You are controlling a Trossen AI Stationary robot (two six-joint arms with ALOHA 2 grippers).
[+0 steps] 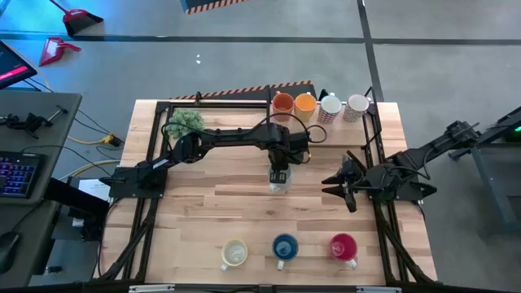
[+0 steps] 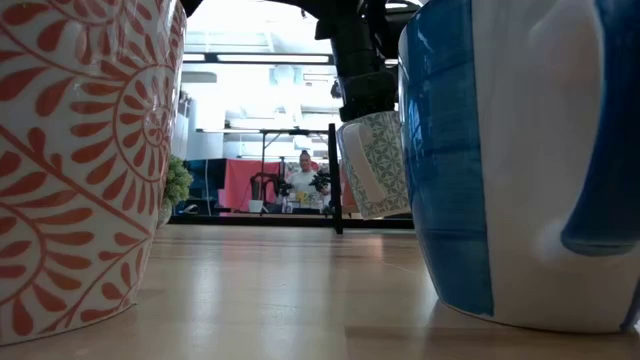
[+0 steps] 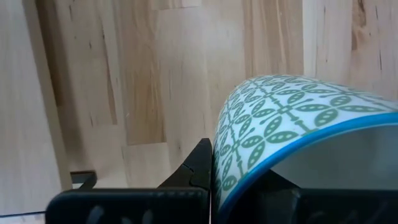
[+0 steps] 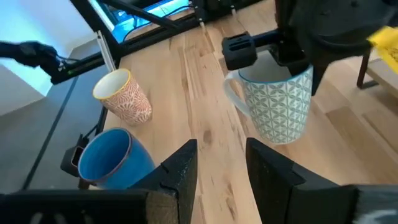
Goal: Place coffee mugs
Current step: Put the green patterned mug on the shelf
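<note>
1. Gripping the rim of a green-patterned mug (image 1: 279, 182), our left pincer (image 1: 279, 173) holds it just above the middle of the table (image 1: 212, 212).
2. We keep our right pincer (image 1: 343, 184) partly open at the table's right side, holding nothing.

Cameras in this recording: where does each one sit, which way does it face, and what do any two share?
High view: overhead, straight down on the table; both arms show, left gripper shut on the patterned mug, right gripper open at the right side.
Low view: at tabletop height, level across into the room; left arm comes from above holding the patterned mug clear of the wood.
Left wrist view: looks down past its own fingers at the mug.
Right wrist view: faces across the table; own gripper shows.
Shared: all four see the patterned mug.
</note>
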